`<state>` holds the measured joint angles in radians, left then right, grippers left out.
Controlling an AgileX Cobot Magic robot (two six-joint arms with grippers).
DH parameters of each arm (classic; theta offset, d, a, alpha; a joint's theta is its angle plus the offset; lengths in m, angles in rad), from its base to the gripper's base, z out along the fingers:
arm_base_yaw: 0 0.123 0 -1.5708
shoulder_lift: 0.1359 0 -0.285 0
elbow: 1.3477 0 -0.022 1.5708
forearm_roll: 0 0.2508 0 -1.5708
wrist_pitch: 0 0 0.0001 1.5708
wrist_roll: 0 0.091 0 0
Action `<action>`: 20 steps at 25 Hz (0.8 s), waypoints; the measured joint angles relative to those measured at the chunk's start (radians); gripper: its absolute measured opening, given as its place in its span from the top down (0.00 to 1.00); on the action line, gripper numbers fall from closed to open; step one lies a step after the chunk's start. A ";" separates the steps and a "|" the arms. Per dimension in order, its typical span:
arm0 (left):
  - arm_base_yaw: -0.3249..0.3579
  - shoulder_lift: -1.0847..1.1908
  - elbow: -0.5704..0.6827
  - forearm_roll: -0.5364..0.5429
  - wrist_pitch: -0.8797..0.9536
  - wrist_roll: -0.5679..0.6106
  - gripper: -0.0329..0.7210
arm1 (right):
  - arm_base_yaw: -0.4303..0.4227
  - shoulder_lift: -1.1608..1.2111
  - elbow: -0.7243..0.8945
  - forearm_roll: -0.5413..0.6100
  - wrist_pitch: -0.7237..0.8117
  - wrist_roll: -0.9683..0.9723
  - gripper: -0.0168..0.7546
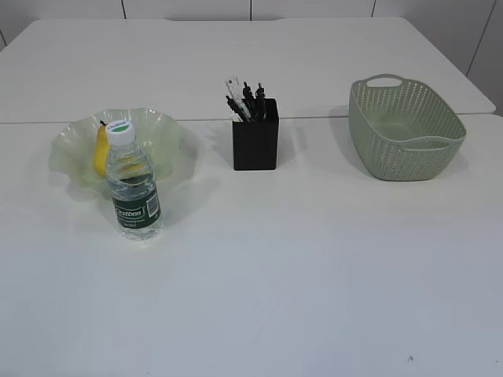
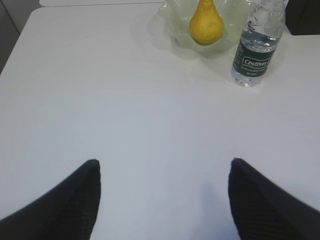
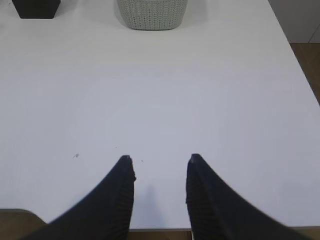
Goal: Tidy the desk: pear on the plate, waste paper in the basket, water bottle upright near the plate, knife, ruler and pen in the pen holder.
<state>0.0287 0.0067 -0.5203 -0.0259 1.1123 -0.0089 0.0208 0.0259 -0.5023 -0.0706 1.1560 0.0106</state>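
The yellow pear (image 1: pixel 100 151) (image 2: pixel 205 23) lies in the pale-green wavy plate (image 1: pixel 169 133) (image 2: pixel 176 17). In front of the plate the water bottle (image 1: pixel 134 184) (image 2: pixel 257 45) stands upright. The black pen holder (image 1: pixel 255 144) (image 3: pixel 36 7) holds the clear ruler (image 1: pixel 234 86) and dark pens (image 1: pixel 253 98); the knife cannot be told apart among them. The sage-green basket (image 1: pixel 405 129) (image 3: pixel 152 11) sits at the right; no waste paper shows. My left gripper (image 2: pixel 165 162) is open over bare table, well short of the bottle. My right gripper (image 3: pixel 160 159) is open and empty near the table's front edge. Neither arm shows in the exterior view.
A seam (image 1: pixel 314 119) between two white tables runs behind the pen holder. The right table edge (image 3: pixel 300 65) borders a wooden floor. A small dark speck (image 3: pixel 76 155) marks the table near my right gripper.
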 joint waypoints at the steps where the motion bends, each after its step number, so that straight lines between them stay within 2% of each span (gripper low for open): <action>1: 0.000 0.000 0.000 0.002 -0.002 0.000 0.20 | 0.000 0.000 0.000 -0.002 0.000 0.000 0.63; 20: 0.000 0.000 0.000 0.038 -0.002 0.002 0.20 | 0.000 0.000 0.000 -0.027 -0.003 0.000 0.63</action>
<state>0.0287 0.0067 -0.5203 0.0124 1.1106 -0.0069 0.0208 0.0259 -0.5023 -0.0976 1.1535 0.0106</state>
